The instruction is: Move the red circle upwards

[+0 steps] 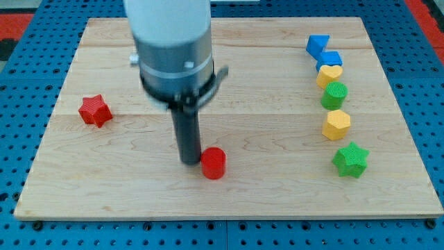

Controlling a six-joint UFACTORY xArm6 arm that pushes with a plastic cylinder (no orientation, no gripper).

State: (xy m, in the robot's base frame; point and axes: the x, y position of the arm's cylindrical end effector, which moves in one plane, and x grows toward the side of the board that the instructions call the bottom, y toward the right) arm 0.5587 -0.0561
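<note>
Just tip (189, 161) beside red circle (214, 164).

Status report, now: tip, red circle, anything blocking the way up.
My tip down on the board, touching the red circle's left side. Circle low on the board, centre. Rod just up-left of it; no blocks above.
</note>
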